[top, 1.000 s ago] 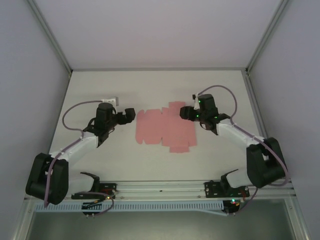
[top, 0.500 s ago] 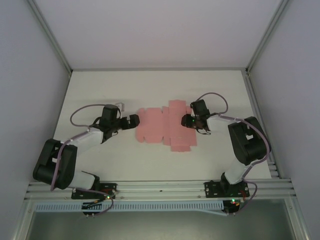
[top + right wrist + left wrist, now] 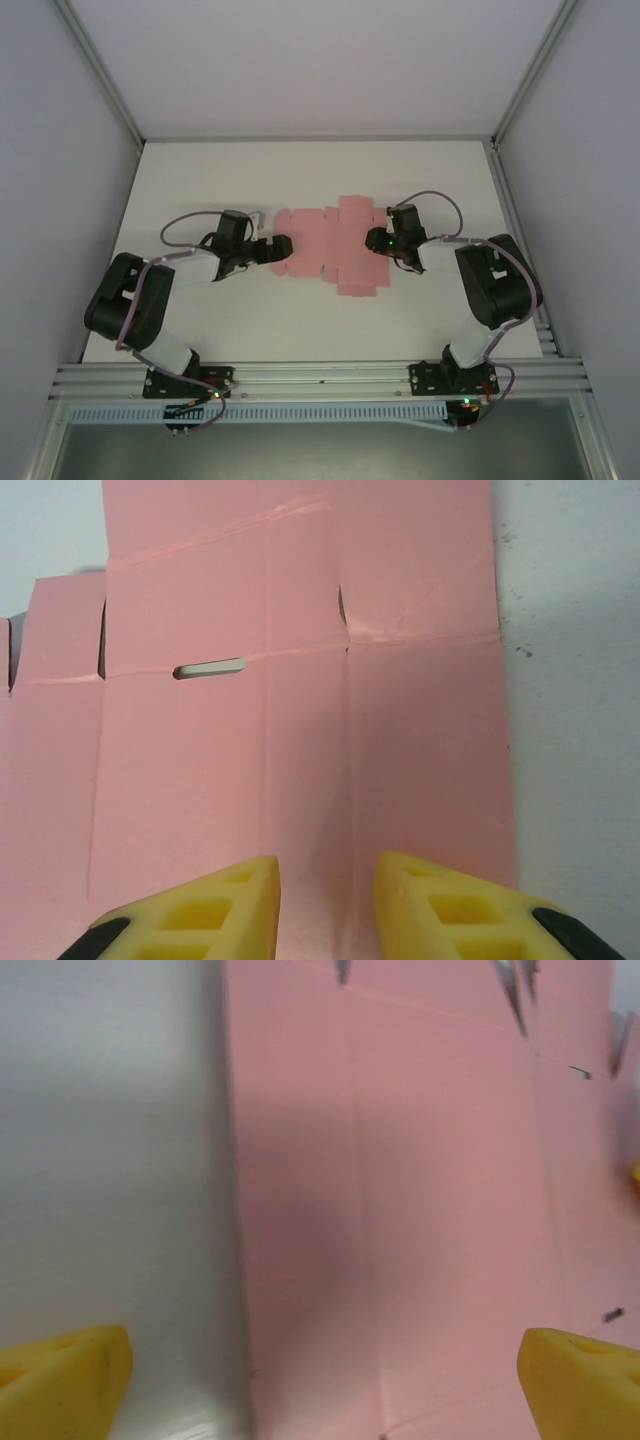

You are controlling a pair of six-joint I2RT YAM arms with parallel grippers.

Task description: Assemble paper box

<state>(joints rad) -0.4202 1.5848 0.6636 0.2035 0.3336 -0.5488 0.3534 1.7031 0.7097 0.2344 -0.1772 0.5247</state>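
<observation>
We are hovering the left gripper, fingers wide apart, at the left edge of the flat paper box. At its right edge the right gripper is showing a slit, grip unclear. We are judging a square pinch on a crease best, avoiding skidding.

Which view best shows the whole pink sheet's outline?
Top external: the paper box lies flat, all flaps visible. Left wrist shows one edge and creases; right wrist shows panels and a slot.
</observation>
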